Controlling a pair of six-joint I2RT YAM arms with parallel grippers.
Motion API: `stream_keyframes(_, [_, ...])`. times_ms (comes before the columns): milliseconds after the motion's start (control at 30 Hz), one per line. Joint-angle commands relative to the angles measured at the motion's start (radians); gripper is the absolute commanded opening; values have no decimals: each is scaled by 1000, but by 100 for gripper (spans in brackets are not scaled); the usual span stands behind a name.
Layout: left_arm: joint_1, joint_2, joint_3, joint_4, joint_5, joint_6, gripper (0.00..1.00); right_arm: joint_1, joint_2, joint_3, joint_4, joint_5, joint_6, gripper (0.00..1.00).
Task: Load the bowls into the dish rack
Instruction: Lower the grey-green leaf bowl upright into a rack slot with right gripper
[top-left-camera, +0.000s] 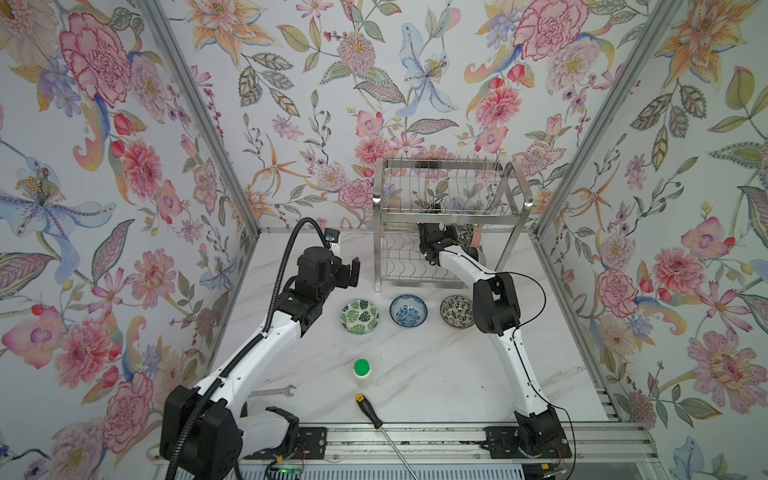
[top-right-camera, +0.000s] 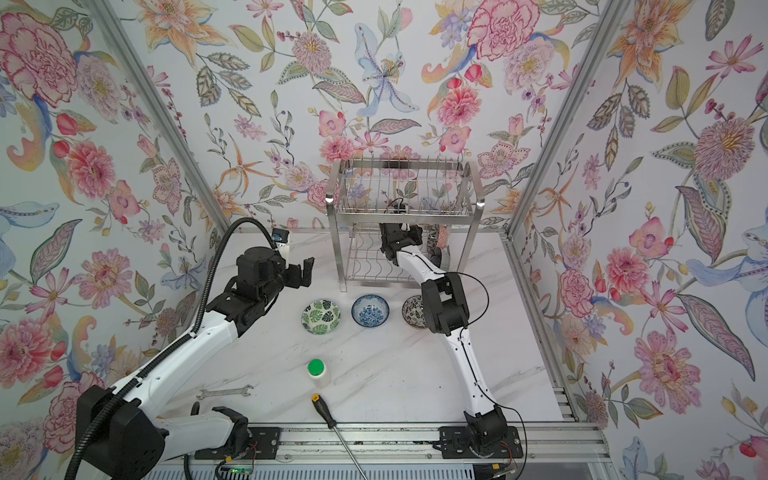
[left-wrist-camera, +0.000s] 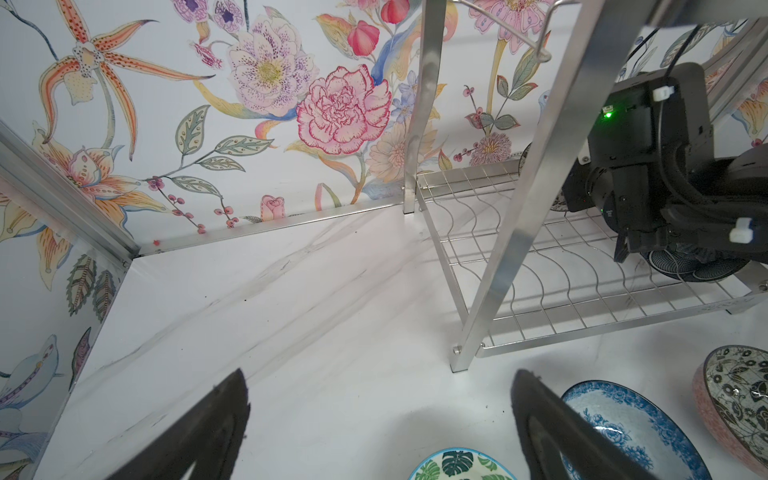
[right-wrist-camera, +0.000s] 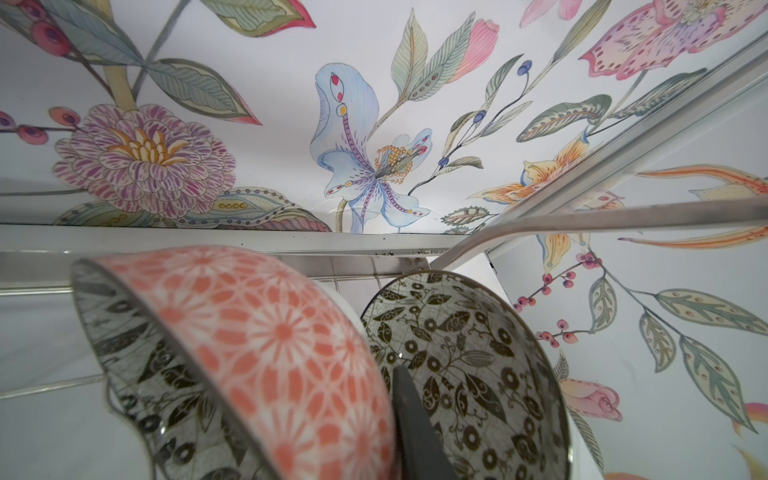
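Pincers first: we're seeing the left pincer (left-wrist-camera: 380, 382) hanging wide open w/ nothing in it above the table (top-left-camera: 415, 374), near a front leg of the dish rack (top-left-camera: 449, 216), while the right pincer (top-left-camera: 456, 237) is reaching into the rack's lower shelf and pinching the wall of a pink-backed bowl (right-wrist-camera: 270, 332). That bowl is standing on edge there, just beside a b&w floral bowl (right-wrist-camera: 469, 353), also on edge. We're counting 3 more bowls sitting upright on the table in a row in front of the rack: green leaf bowl (top-left-camera: 360, 317), blue floral bowl (top-left-camera: 408, 310), second b&w bowl (top-left-camera: 456, 311).
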Motion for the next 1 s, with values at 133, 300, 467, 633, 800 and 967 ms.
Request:
stream_keyframes(133, [18,-14,-23,14,13,4,99,17,-59,13,-14,-19,23,22])
stream_keyframes(300, [20,-20,-31,15,15,3,99,23,-71,4,-14,-21,23,24])
stream_keyframes(467, [20,-22,-34,15,17,3,99,25,-94,-14,-13,-19,22,26])
stream_keyframes(633, [22,-27,-35,14,16,3,99,25,-133,-45,-13,-35,13,29])
stream_keyframes(800, [24,-29,-36,15,18,3,99,25,-199,-133,23,-83,-23,50])
stream_keyframes(967, [23,-26,-33,17,25,3,99,27,-271,-258,95,-125,-56,83])
